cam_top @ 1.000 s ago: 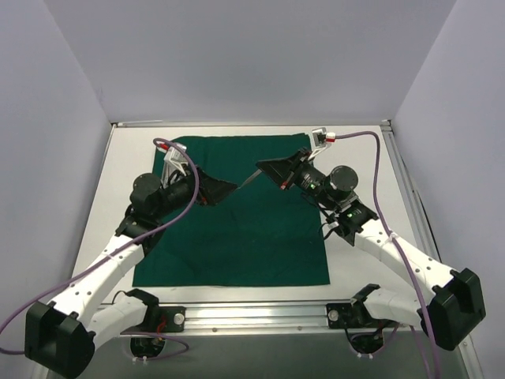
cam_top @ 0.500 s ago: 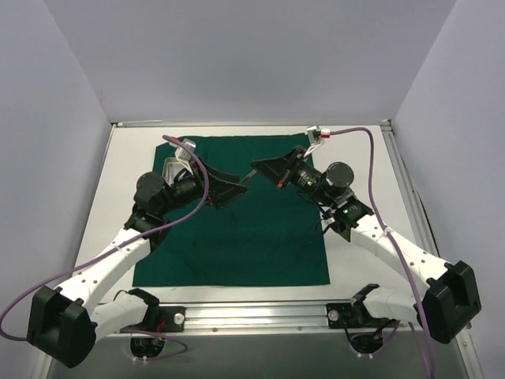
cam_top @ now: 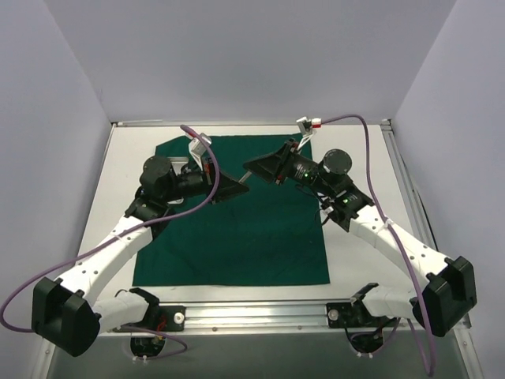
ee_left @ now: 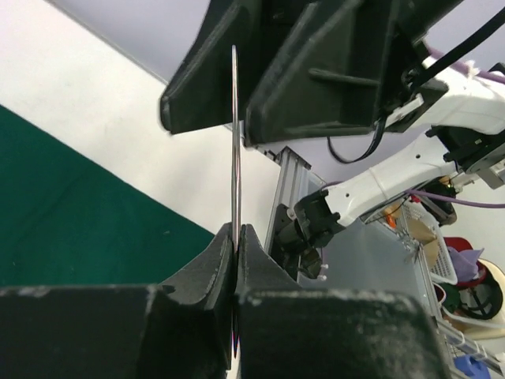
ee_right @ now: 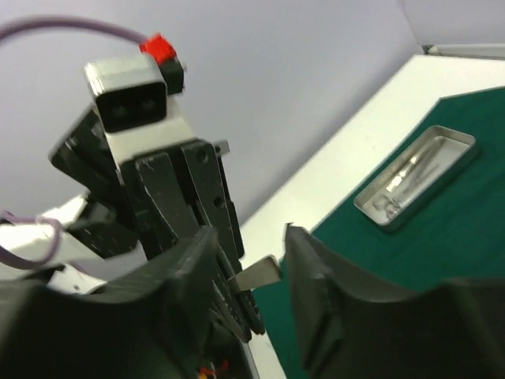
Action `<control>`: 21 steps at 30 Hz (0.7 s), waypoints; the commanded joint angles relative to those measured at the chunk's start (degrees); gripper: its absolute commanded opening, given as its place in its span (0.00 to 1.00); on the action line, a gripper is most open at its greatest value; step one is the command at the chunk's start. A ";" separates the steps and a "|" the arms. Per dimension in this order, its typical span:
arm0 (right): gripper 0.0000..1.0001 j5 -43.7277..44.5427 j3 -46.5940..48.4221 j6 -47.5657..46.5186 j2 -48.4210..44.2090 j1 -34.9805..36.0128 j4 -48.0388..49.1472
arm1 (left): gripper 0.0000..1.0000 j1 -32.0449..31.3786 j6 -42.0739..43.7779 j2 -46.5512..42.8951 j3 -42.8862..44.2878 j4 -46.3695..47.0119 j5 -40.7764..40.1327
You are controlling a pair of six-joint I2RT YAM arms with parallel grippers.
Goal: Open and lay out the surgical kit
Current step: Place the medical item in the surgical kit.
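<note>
Instrument [ee_left: 234, 158], thin and shiny, is held up in the air over the cloth [cam_top: 237, 245], toward 12 o'clock from the cloth's middle. In the last second both grippers have been brought closer together, so less of the steel can be seen between them from above. The left gripper [ee_left: 237, 230] is pinched tight on one end. The right gripper [ee_right: 251, 234] is set around the other end with its fingers a little apart; whether the steel is pressed by them cannot be told. It looks like the instrument is being passed from one gripper to the other, so that it can be laid down. The cloth is already spread flat on the table [cam_top: 126, 181], so the opening part seems done and the laying out is under way. The tray [ee_right: 465, 147] is left on the cloth near the 10 o'clock corner, with more instruments [ee_right: 406, 178] inside it; from above it is mostly hidden by the left arm. The purple cable [cam_top: 188, 129] of the left arm is hung close to the grippers and could be caught. The grippers are very near each other and could be bumped together. Bare cloth is left at 6 o'clock for setting things down.
</note>
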 commanded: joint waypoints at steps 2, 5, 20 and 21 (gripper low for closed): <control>0.53 -5.24 8.72 -17.93 -1.53 0.63 -20.56 | 0.02 -0.14 11.51 -2.20 8.25 -20.81 0.55; 0.56 -5.23 13.47 -28.93 -1.97 0.37 -36.14 | 0.02 -0.22 15.74 -1.95 12.12 -32.42 1.95; 0.43 -21.84 19.72 -48.46 -5.75 0.54 -64.90 | 0.02 -7.15 21.65 -8.71 6.51 -51.17 5.56; 0.43 -22.80 19.98 -49.42 -4.79 0.63 -65.34 | 0.02 -7.60 21.56 -8.97 5.63 -51.25 5.56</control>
